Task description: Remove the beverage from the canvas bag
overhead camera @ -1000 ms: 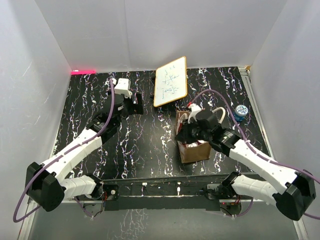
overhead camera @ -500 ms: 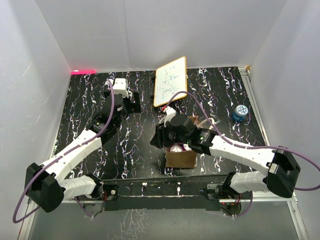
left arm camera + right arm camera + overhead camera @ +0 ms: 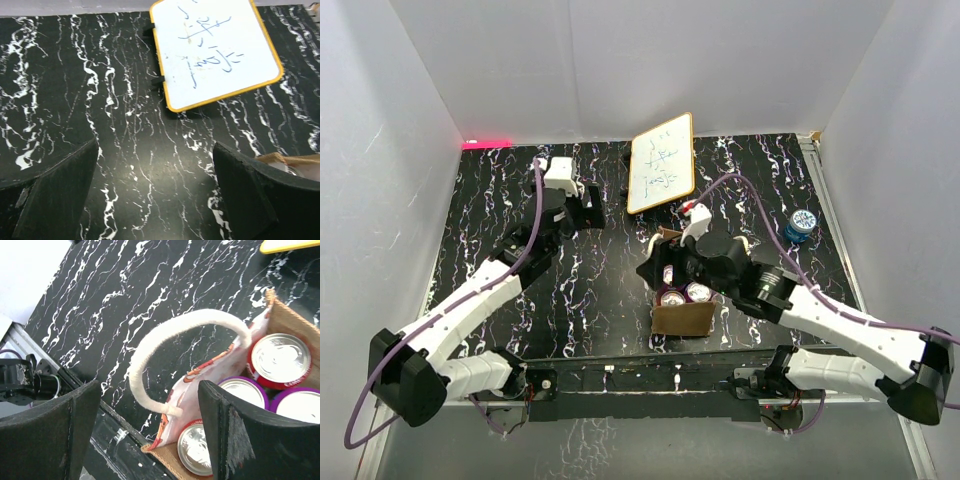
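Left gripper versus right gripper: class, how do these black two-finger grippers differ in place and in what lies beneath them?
The left gripper hangs over bare black marbled table; the right gripper hangs over the tan canvas bag of drink cans. The left gripper sits far back beside the wood-framed whiteboard; the right gripper sits nearer the front. Both are open, holding nothing.

A robot test cell in a lab: 3 plain white panel walls (image 3: 570,60) box in a black marbled table (image 3: 600,290). The left arm (image 3: 470,300) and right arm (image 3: 840,325) are bolted to a rail (image 3: 640,377) at its near edge, and a purple cable (image 3: 732,178) loops loose.
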Robot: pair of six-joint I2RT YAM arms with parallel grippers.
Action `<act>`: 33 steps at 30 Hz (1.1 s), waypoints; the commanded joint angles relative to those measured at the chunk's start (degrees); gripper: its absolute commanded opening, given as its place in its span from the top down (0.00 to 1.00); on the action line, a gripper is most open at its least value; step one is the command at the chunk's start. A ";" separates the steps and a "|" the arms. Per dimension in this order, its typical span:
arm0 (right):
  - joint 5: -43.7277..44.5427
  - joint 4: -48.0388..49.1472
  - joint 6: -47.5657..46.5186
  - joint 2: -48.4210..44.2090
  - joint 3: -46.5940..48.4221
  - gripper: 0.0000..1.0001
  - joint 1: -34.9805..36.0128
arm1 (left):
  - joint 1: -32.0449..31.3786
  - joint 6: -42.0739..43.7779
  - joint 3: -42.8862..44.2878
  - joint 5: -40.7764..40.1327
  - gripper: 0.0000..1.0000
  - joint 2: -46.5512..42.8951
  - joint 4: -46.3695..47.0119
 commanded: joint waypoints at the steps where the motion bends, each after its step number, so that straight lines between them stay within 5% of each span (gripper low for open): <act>1: 6.32 -3.93 0.17 -4.75 1.71 0.19 0.19 | -0.20 -5.95 2.69 5.06 0.03 -5.59 -3.53; 9: 14.90 -12.08 -0.81 -9.72 1.99 0.18 0.17 | -0.11 -12.33 4.81 30.03 0.03 -6.99 -9.88; 17: 21.07 -17.49 1.20 -9.28 2.59 0.18 0.15 | -0.40 -19.09 1.58 52.90 0.03 -4.56 -1.55; 25: 26.85 -24.42 6.69 -4.48 3.89 0.18 0.16 | -3.55 -22.24 1.43 56.28 0.04 2.48 1.41; 33: 29.68 -25.11 11.50 -1.86 3.93 0.18 0.17 | -7.60 -19.36 1.48 48.42 0.17 4.26 -1.80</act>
